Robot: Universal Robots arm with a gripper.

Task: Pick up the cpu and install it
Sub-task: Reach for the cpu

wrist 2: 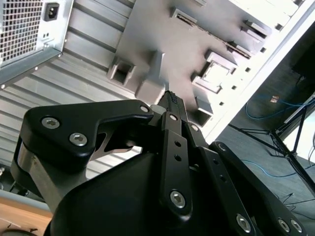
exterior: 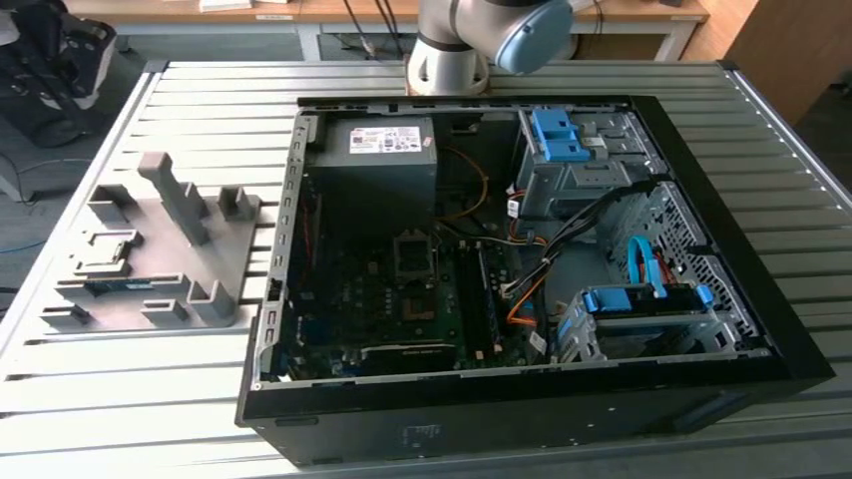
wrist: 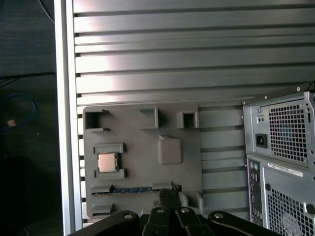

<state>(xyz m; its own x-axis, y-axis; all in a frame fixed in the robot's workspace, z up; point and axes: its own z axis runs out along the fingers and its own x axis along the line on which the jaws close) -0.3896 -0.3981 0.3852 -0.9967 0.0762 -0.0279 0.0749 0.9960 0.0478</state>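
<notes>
— Hand point(wrist: 170, 192) first: how did it stand?

— Narrow, fingers pressed together with nothing between them in both wrist views. It hung above the grey holder point(wrist: 142, 147), over the edge where a memory stick point(wrist: 133, 189) lay in its slot.

— And the cpu point(wrist: 107, 162)?

— It lay flat in a square recess of that holder, apart from the hand, with a raised grey block point(wrist: 170, 151) beside it.

— What did the exterior view show, from its left?

— The black hand hung above the slatted tabletop point(exterior: 174, 399). Next came the holder, its upright posts point(exterior: 174, 195) standing above the recesses. Then came the open computer case point(exterior: 533, 399), whose side wall point(exterior: 282, 230) rose between the holder and the motherboard point(exterior: 386, 309).

— Inside the case?

— The socket point(exterior: 413, 251) sat near the middle of the board, just below the power supply point(exterior: 379, 150). Orange and black cables point(exterior: 533, 269) ran beside it, and blue drive brackets point(exterior: 557, 135) stood further to the exterior view's right.

— The arm?

— Its base point(exterior: 460, 50) stood at the far edge, behind the case.
</notes>
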